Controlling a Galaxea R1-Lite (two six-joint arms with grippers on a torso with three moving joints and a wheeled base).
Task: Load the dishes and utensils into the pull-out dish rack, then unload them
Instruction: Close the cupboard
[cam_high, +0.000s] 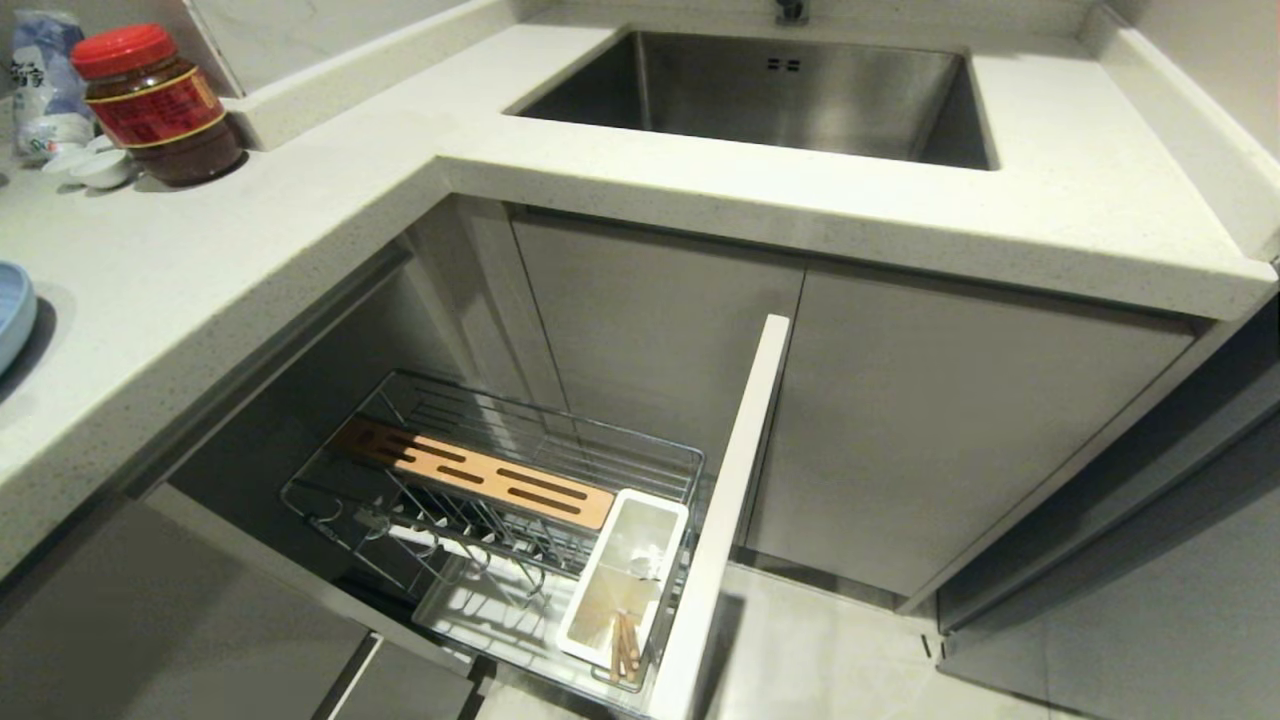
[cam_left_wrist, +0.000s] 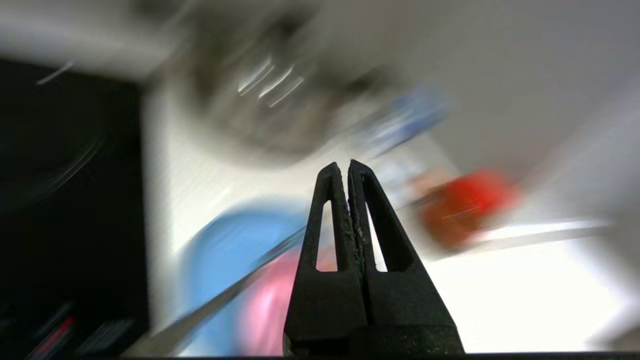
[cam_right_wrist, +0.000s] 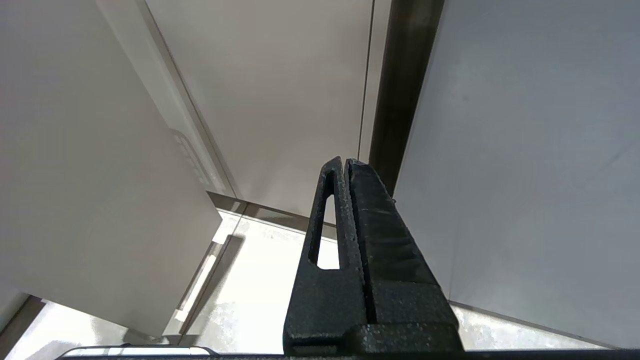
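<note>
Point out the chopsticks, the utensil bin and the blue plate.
chopsticks (cam_high: 624, 648), head view, on the wood ends lying in the bin.
utensil bin (cam_high: 652, 502), head view, on its white far rim.
blue plate (cam_high: 12, 312), head view, on its visible rim at the counter's left edge.

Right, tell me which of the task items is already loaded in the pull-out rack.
The light-wood chopsticks, lying in the rack's white utensil bin. The light-blue plate sits on the countertop, and the pink bowl is beside it, outside the rack.
</note>
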